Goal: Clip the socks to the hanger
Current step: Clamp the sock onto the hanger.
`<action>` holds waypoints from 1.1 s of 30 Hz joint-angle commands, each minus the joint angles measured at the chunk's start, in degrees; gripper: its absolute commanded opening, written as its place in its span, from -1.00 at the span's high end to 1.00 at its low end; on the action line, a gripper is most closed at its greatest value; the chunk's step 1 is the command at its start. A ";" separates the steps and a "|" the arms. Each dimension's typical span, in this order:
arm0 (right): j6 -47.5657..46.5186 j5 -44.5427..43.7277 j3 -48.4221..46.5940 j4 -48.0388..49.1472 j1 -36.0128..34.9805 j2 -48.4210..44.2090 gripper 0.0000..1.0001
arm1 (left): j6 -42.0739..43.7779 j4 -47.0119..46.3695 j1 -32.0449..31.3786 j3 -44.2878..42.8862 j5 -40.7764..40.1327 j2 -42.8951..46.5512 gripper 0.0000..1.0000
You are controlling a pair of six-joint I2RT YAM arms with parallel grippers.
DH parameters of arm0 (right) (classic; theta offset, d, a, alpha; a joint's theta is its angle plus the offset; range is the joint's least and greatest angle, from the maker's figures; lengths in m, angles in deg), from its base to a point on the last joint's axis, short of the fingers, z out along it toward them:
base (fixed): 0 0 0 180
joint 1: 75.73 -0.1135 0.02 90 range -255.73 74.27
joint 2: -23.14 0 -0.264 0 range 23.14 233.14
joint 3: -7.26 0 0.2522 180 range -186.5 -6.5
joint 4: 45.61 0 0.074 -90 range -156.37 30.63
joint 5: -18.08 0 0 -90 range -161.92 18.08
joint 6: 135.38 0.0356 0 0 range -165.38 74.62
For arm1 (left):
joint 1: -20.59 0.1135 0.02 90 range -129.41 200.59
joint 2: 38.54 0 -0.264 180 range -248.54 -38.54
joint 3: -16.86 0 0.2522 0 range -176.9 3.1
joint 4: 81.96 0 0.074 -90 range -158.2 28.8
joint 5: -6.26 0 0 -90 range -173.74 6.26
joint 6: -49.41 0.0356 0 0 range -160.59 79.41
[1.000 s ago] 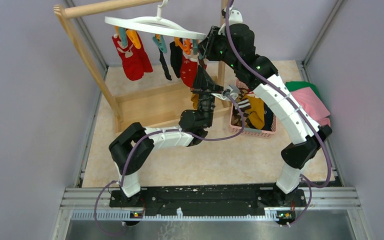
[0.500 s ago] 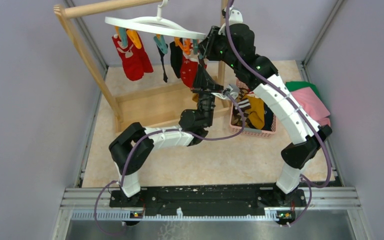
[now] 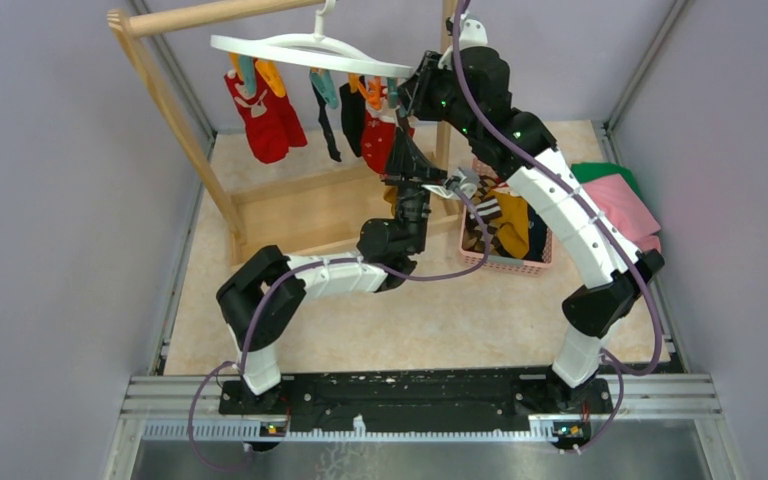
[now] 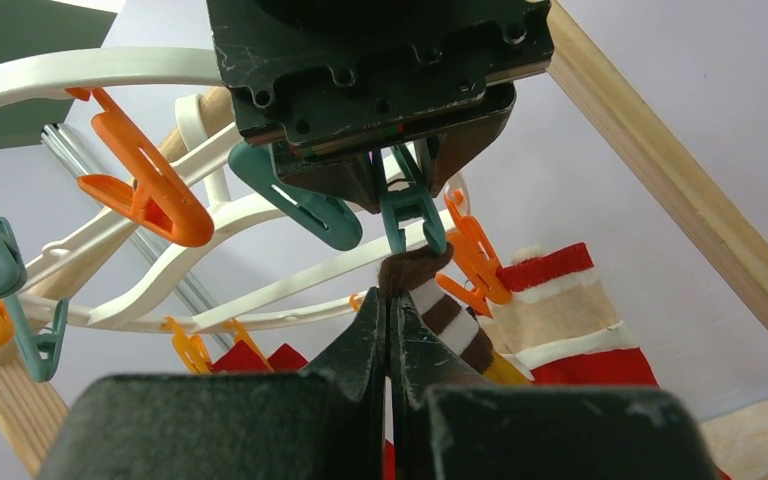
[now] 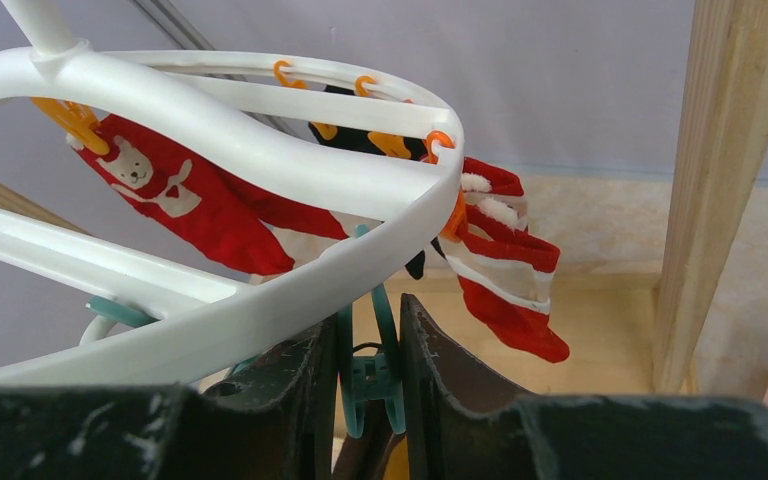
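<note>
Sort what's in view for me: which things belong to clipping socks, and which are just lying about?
Belongs to the job: hanger; teal clip in the right gripper; brown-striped sock in the left gripper; hung socks; loose socks in the pink basket.
Just lying about: pink cloth; green cloth, both right of the basket.

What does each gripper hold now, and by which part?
The left gripper pinches the brown-and-white striped sock just below its cuff. The right gripper squeezes a teal clip by its upper handles.
</note>
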 commanded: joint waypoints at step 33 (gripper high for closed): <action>5.06 2.90 -1.74 -1.15 1.61 1.05 1.00 | -0.07 -16.24 -0.62 -4.85 -2.16 -1.74 1.00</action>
